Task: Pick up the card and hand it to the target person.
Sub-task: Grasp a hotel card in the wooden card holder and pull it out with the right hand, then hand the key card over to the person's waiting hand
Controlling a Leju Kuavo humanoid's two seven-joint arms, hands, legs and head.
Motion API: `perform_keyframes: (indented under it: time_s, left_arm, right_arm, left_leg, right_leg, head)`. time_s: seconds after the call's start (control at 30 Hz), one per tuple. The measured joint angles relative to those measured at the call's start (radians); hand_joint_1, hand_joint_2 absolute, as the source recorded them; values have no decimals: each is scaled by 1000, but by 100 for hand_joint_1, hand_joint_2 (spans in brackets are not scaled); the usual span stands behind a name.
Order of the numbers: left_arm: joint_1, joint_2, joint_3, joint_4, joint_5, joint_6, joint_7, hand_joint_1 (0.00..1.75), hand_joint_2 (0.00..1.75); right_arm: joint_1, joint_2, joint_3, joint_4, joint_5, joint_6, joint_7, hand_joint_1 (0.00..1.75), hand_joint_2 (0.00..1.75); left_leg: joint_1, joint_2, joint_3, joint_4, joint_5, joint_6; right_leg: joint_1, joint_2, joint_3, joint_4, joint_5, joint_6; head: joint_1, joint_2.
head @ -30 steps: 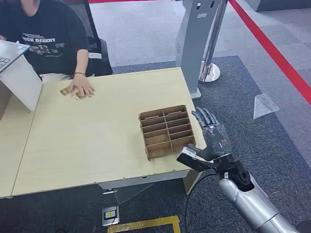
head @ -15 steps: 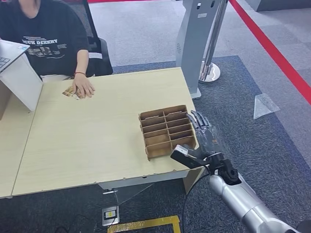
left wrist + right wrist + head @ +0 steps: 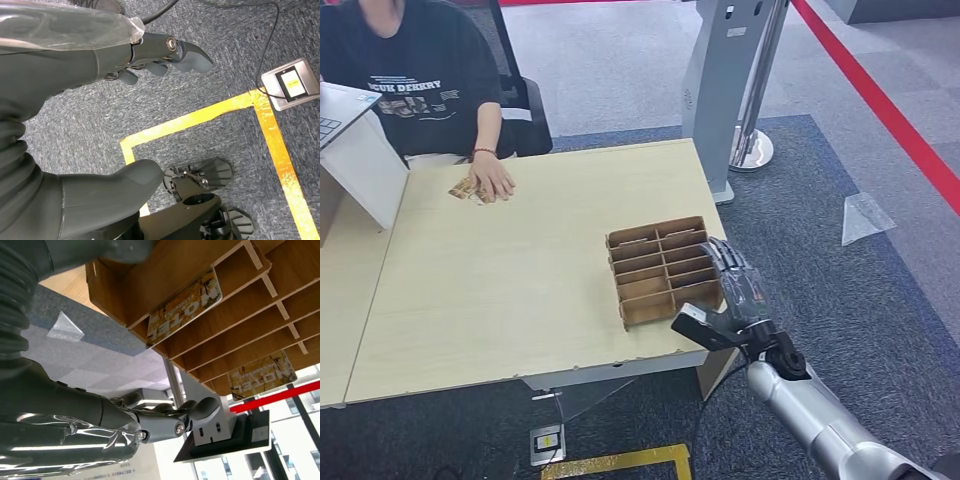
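A brown wooden divided tray (image 3: 663, 270) sits near the table's right front corner. In the right wrist view a "HOTEL" card (image 3: 183, 307) lies in one slot of the tray (image 3: 241, 305), and a second card (image 3: 261, 375) lies in a slot further along. My right hand (image 3: 731, 295) is at the tray's right front corner, fingers stretched out and thumb apart, holding nothing. My right hand (image 3: 113, 415) is close beside the tray's wall. My left hand (image 3: 94, 55) hangs over the carpet, fingers apart and holding nothing.
A person (image 3: 426, 80) in a black shirt sits at the table's far left, with a hand (image 3: 490, 178) resting on some cards (image 3: 463, 188). A laptop (image 3: 339, 110) stands at the left edge. A grey kiosk stand (image 3: 720, 90) rises beyond the light wooden table (image 3: 509, 290).
My right hand has moved left and slightly down, from beside the table's edge to the tray's right front corner. The person and tray have stayed put.
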Motion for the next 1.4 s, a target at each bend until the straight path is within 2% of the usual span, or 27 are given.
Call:
perform_keyframes:
  time_s: [0.1, 0.13, 0.3, 0.8, 1.1, 1.4]
  left_arm:
    - [0, 0, 0, 0, -1, 0, 0, 0, 175]
    - [0, 0, 0, 0, -1, 0, 0, 0, 175]
    - [0, 0, 0, 0, -2, -2, 0, 0, 175]
    - [-1, -2, -1, 0, -19, -22, 5, 0, 175]
    - [-6, -8, -8, 0, -25, -32, 9, 0, 175]
    - [-9, -9, -20, 0, -41, -43, 17, 0, 175]
  right_arm:
    - [-2, 2, 2, 13, -4, -8, -1, 148, 175]
    - [-3, 3, 2, 16, -6, -11, 0, 156, 175]
    - [-9, 5, 6, 30, -10, -14, 1, 175, 175]
    - [-54, 11, 22, 49, 21, -1, 1, 175, 175]
    - [-100, 11, 41, 31, 90, 56, 42, 174, 175]
    - [-148, 1, 53, -85, 134, 141, 84, 175, 175]
  left_leg:
    - [0, 0, 0, 0, 0, 0]
    - [0, 0, 0, 0, 0, 0]
    - [0, 0, 0, 0, 0, 0]
    - [0, 0, 0, 0, 0, 0]
    - [0, 0, 0, 0, 1, 0]
    - [0, 0, 1, 1, 1, -1]
  right_leg:
    - [0, 0, 0, 0, 0, 0]
    - [0, 0, 0, 0, 0, 0]
    - [0, 0, 0, 0, 0, 0]
    - [0, 0, 0, 0, 0, 0]
    - [0, 0, 0, 0, 0, 0]
    - [0, 1, 0, 1, 0, 0]
  head:
    - [0, 0]
    - [0, 0]
    - [0, 0]
    - [0, 0]
    - [0, 0]
    - [0, 0]
